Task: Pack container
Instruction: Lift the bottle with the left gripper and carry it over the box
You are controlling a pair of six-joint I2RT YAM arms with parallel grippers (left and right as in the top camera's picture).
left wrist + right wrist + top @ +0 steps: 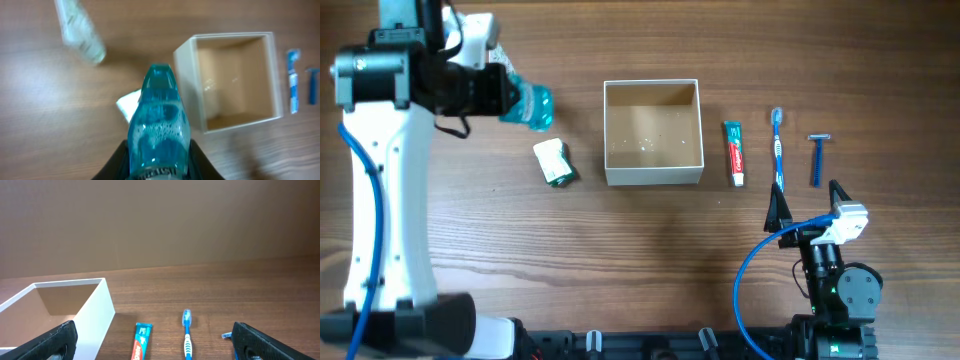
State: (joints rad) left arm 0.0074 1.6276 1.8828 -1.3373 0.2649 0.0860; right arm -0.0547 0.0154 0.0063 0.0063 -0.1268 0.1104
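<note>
1. The left claw (159,167) is clenched on a blue translucent bottle (159,120). A dark finger (116,162) presses each side of the bottle's lower body.
2. The bottle juts straight out ahead of this claw, narrow end forward, and is carried above the wooden table (650,260).
3. The container (653,176) stands upright on the table ahead of the left claw, past the bottle's tip and apart from it. Its open top faces up, and a few pale specks show on its tan floor.
4. A small white-and-green packet (554,162) lies on the table between the left claw and the container, to one side of the bottle's line. From the left wrist, only a white corner of it shows beside the bottle.
5. The right claw (808,205) is released. Its two dark fingers (50,342) are spread wide with nothing between them, well above the table.
6. Just ahead of the right claw a blue toothbrush (778,150) lies lengthwise, near its left finger. A blue razor (818,158) lies beside the toothbrush on the right.
7. A red, white and green toothpaste tube (734,153) lies ahead and to the left of the right claw, between the toothbrush and the container.
8. From the right claw, the container sits ahead and further left, just beyond the toothpaste tube and apart from it.
</note>
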